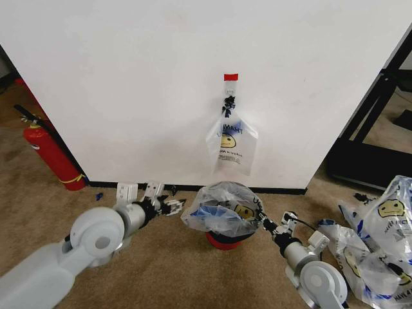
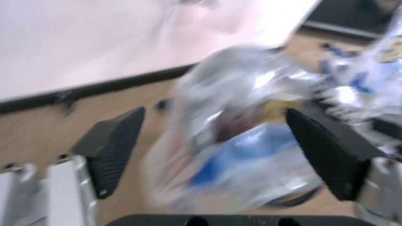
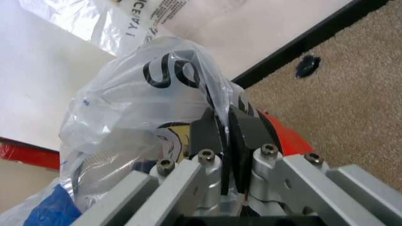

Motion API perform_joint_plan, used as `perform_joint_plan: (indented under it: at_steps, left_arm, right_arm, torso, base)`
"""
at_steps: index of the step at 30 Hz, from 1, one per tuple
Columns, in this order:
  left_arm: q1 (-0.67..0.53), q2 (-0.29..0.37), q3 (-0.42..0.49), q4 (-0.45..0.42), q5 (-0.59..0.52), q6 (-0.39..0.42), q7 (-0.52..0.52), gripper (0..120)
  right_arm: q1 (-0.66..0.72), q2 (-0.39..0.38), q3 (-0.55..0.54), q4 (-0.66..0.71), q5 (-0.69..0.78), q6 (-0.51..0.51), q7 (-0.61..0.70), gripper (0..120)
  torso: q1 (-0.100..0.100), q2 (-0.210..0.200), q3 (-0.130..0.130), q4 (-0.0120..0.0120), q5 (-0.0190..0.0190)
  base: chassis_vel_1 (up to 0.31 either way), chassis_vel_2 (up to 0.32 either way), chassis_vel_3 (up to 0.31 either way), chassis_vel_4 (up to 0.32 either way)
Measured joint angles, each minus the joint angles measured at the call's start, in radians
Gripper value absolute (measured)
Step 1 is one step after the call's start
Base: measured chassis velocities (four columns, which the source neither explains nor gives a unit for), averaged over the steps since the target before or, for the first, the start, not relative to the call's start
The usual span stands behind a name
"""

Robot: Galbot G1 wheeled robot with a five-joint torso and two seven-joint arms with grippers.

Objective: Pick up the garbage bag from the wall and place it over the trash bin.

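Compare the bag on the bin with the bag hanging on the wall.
The garbage bag is spread open and crumpled over the trash bin; the hanging bag dangles flat from the hook on the wall. The garbage bag is pinched at its edge by the right gripper, while nothing touches the hanging bag. The left gripper is open beside the bin. Both bags are translucent with a yellow smiley.

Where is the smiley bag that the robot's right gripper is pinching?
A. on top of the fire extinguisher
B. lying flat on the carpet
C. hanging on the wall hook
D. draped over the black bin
D. The bag sits over the bin, and the right gripper is shut on its edge; the left gripper is open beside it.
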Motion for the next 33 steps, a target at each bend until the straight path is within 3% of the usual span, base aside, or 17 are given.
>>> perform_joint_plan:
  at_steps: [1, 2, 3, 5, 9, 19, 23, 28, 33]
  left_arm:
    - [0.0, 0.0, 0.0, 0.0, 0.0, 0.0, 0.0, 90]
    - [-0.129, -0.03, 0.108, 0.017, -0.028, 0.021, 0.0, 98]
    - [-0.178, -0.043, 0.167, 0.031, -0.028, 0.027, 0.001, 100]
    - [-0.213, -0.052, 0.214, 0.043, -0.028, 0.034, 0.004, 100]
    - [-0.337, -0.08, 0.391, 0.12, -0.001, 0.055, 0.028, 98]
    - [-0.401, -0.093, 0.462, 0.202, 0.05, 0.057, 0.076, 83]
    - [-0.411, -0.06, 0.479, 0.206, 0.085, 0.057, 0.124, 65]
    - [-0.416, -0.021, 0.49, 0.183, 0.127, 0.057, 0.189, 52]
    - [-0.446, -0.011, 0.532, 0.186, 0.182, 0.056, 0.258, 52]
  right_arm:
    - [0.0, 0.0, 0.0, 0.0, 0.0, 0.0, 0.0, 0]
    - [-0.001, -0.001, 0.0, 0.003, 0.0, 0.0, 0.0, 0]
    - [-0.001, -0.001, -0.001, 0.005, 0.0, 0.0, 0.0, 0]
    - [-0.001, -0.001, -0.001, 0.007, 0.0, 0.0, 0.0, 0]
    - [-0.006, 0.003, 0.0, 0.013, -0.002, -0.002, 0.001, 0]
    - [-0.01, 0.01, -0.009, 0.015, -0.006, -0.003, -0.001, 0]
    - [-0.006, 0.0, -0.015, 0.017, -0.005, -0.006, 0.0, 0]
    - [-0.006, -0.003, -0.015, 0.017, -0.005, -0.007, 0.001, 0]
    - [-0.005, -0.002, -0.016, 0.017, -0.005, -0.007, 0.003, 0]
  torso:
    - [0.0, 0.0, 0.0, 0.0, 0.0]
    - [0.0, 0.0, 0.0, -0.0004, 0.0005]
    - [0.0, 0.0, 0.0, -0.0004, 0.0004]
    - [0.0, 0.0, 0.0, -0.0006, 0.0004]
    - [0.0, 0.0, 0.0, -0.0005, 0.0004]
    - [0.0, 0.0, 0.0, -0.0003, 0.0]
    - [0.0, 0.0, 0.0, -0.0001, 0.0]
    - [0.0, 0.0, 0.0, 0.0, 0.0]
    - [0.0, 0.0, 0.0, -0.0003, 0.0]
  base:
    - [0.0, 0.0, 0.0, 0.0]
    - [0.0, 0.0, 0.0, 0.0]
    - [0.0, 0.0, 0.0, 0.0]
    - [0.0, 0.0, 0.0, 0.0]
    - [0.0, 0.0, 0.0, 0.0]
    - [0.0, 0.0, 0.0, 0.0]
    - [0.0, 0.0, 0.0, 0.0]
    - [0.0, 0.0, 0.0, 0.0]
    - [0.0, 0.0, 0.0, 0.0]
